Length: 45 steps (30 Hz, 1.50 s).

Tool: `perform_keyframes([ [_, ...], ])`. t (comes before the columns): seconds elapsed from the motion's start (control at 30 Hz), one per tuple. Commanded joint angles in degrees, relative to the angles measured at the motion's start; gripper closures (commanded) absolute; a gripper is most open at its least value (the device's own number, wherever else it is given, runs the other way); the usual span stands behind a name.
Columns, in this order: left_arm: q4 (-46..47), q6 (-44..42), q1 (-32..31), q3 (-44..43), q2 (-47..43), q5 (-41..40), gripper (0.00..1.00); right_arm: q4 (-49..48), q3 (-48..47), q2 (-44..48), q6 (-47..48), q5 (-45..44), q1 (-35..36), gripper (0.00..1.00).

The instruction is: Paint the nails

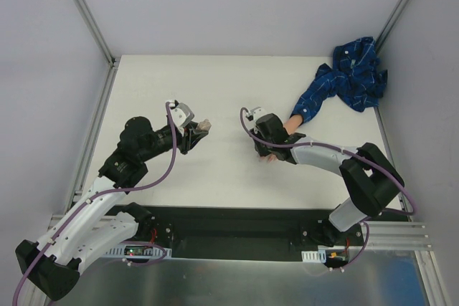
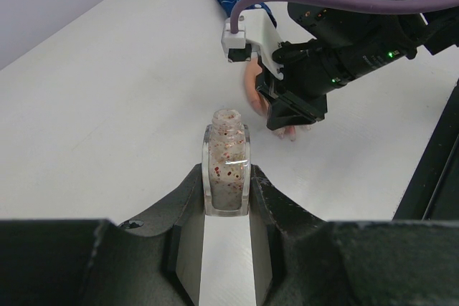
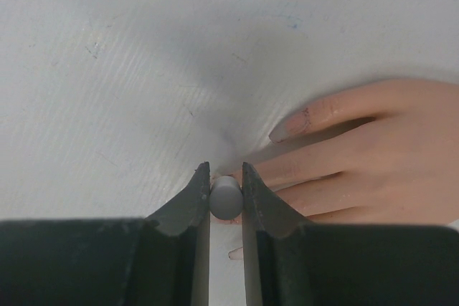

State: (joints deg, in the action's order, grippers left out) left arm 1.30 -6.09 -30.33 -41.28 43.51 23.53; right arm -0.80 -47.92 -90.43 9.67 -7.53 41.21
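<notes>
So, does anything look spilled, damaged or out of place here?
Nothing spilled or broken shows. The polish bottle in the left gripper has no cap, though the right gripper clamps a small grey round piece beside the mannequin hand. Only the blue sleeve lies crumpled in the far right corner.

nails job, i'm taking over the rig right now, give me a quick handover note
Left gripper: shut on the open polish bottle, cap off, held to the left of the mannequin hand.
Right gripper: shut on a small grey cap, probably the brush's, low over the fingers; the brush itself is hidden.
The mannequin hand lies on the table, its blue sleeve trailing to the far right corner.
Done: bottle opened. Of the nails, one shows clearly, pinkish; coated or not, cannot tell.
Left: paint the nails, then recap the bottle.
</notes>
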Motion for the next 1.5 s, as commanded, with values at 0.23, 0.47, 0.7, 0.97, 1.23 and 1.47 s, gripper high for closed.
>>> perform_keyframes([
  [0.23, 2.92, -0.42, 0.09, -0.12, -0.44, 1.26, 1.00, -0.70, -0.06, 1.31, -0.36, 0.15, 0.54, 1.00],
  [0.47, 2.92, -0.50, 0.09, -0.12, -0.44, 1.34, 1.00, -0.61, -1.74, 0.96, 0.43, -1.87, -0.34, 1.00],
  [0.7, 2.92, -0.42, 0.09, -0.12, -0.35, 1.34, 1.00, -0.61, -1.82, 1.49, 0.87, -2.67, -0.34, 1.00],
  [0.97, 2.92, -0.42, 0.09, -0.12, -0.35, 1.43, 1.00, -1.05, -1.39, 1.58, 1.05, -0.65, 0.18, 1.00],
  [1.23, 2.92, -0.33, 0.09, -0.12, -0.70, 1.34, 1.00, -1.49, 0.46, 1.40, -0.71, 1.99, 1.15, 1.00],
  [1.47, 2.92, -0.24, 0.09, -0.03, -0.70, 1.43, 1.00, -1.58, 0.02, 1.05, -1.23, 2.61, 1.15, 1.00],
])
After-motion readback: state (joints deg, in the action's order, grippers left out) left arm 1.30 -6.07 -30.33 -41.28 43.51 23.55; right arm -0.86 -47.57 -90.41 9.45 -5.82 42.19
